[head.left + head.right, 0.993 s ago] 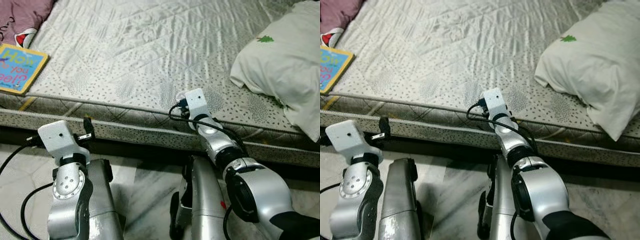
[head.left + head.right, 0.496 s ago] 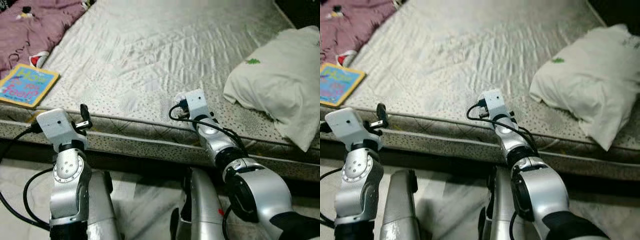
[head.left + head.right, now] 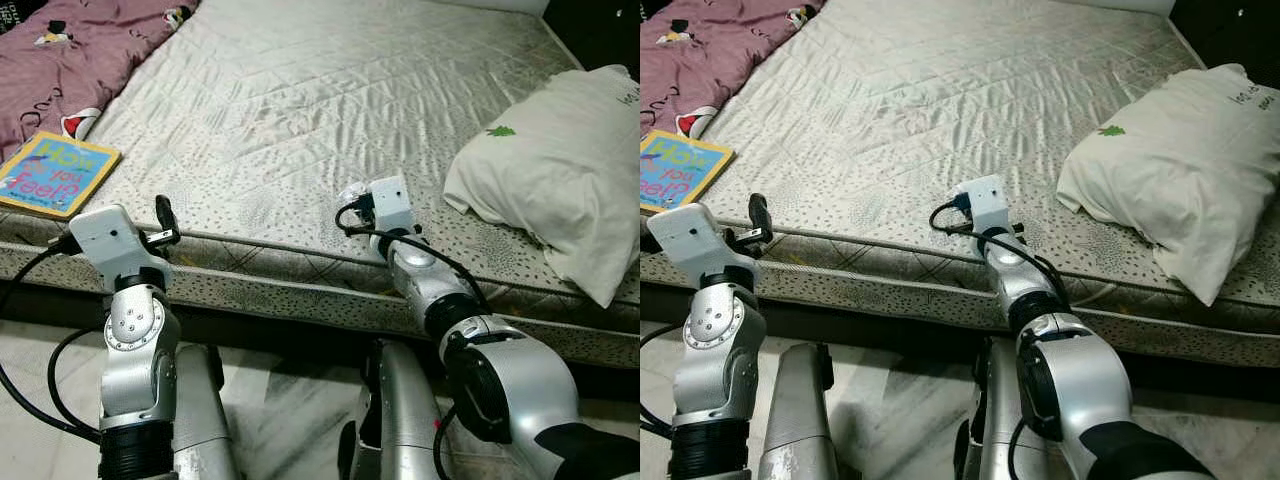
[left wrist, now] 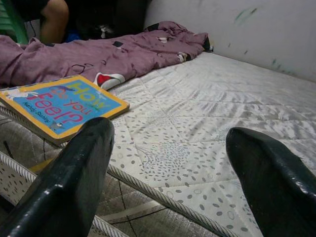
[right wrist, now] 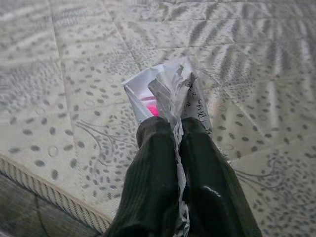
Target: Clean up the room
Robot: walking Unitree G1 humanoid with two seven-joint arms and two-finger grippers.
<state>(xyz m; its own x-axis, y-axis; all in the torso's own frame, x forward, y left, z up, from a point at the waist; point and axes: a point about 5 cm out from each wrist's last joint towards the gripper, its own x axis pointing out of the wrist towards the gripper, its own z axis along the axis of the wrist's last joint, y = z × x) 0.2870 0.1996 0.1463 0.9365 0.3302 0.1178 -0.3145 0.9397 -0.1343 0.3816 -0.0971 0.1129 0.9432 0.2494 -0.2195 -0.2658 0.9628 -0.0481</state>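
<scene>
A crumpled white paper scrap [image 5: 168, 89] with a pink patch is held just above the grey dotted mattress [image 3: 300, 90] near its front edge. My right gripper [image 5: 173, 126] is shut on the scrap, which sticks out between and beyond the two fingers. In the eye views a bit of the scrap [image 3: 352, 190] peeks out beside the right wrist. A colourful children's book [image 3: 55, 172] rests on the mattress's front left corner. My left gripper [image 4: 168, 131] is open and empty at the mattress edge, facing the book [image 4: 59, 103] from a short way off.
A white pillow [image 3: 560, 170] lies on the right side of the bed. A purple blanket [image 3: 70, 45] is bunched at the far left. A person's leg [image 4: 52, 17] and a green chair [image 4: 10, 19] stand beyond the blanket. Marble floor [image 3: 280, 390] lies below.
The camera has tilted up, showing more of the bed. My left wrist has risen to the level of the mattress edge. The right gripper keeps hold of the paper scrap.
</scene>
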